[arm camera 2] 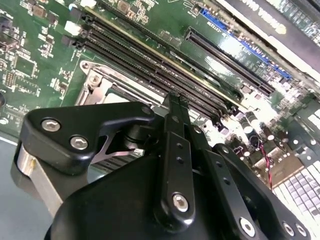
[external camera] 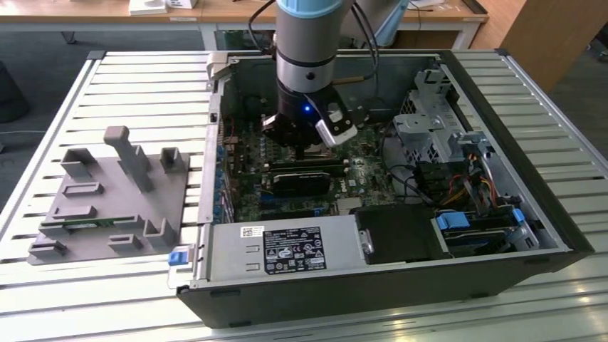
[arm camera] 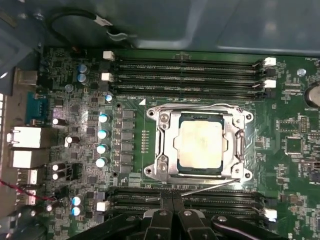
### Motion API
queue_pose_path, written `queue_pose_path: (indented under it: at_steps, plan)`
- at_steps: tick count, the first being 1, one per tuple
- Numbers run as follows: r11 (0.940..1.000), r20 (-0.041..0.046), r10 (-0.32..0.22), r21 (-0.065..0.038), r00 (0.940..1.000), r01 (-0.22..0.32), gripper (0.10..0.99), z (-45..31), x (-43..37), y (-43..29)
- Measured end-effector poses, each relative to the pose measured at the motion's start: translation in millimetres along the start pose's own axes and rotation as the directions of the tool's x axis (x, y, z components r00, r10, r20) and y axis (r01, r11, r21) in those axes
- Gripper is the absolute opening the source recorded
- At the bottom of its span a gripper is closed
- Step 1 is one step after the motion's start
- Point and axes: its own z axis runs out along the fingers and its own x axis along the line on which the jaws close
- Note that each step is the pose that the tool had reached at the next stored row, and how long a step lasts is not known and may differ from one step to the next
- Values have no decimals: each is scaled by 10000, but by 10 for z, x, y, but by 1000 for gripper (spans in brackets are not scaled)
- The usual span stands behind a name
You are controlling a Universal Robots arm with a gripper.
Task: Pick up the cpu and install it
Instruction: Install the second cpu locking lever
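Grey arm (external camera: 304,43), pale-blue joint band; black hand (arm camera 2: 172,107), silver screws.

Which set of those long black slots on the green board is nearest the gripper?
In the first wrist view, the memory slots on the gripper's side of the cpu; its fingertips reach them. The other set lies beyond.

Open computer case (external camera: 532,235) on slatted table (external camera: 142,78) — grey tray (external camera: 105,206) beside.

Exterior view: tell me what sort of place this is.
Probably a lab or office workshop: an open computer case lies on a slatted metal table, a grey parts tray beside it, wooden desks behind.
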Motion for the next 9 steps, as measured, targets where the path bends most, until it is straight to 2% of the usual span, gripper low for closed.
queue_pose_path:
  at_steps: [3,6,9]
  plan:
    - [9997,10,7,-257,10000,-6,106,9,0,-17]
    - [9989,14,7,-459,10000,-6,106,6,6,-58]
    - [9983,15,7,-583,10000,-7,106,4,21,-88]
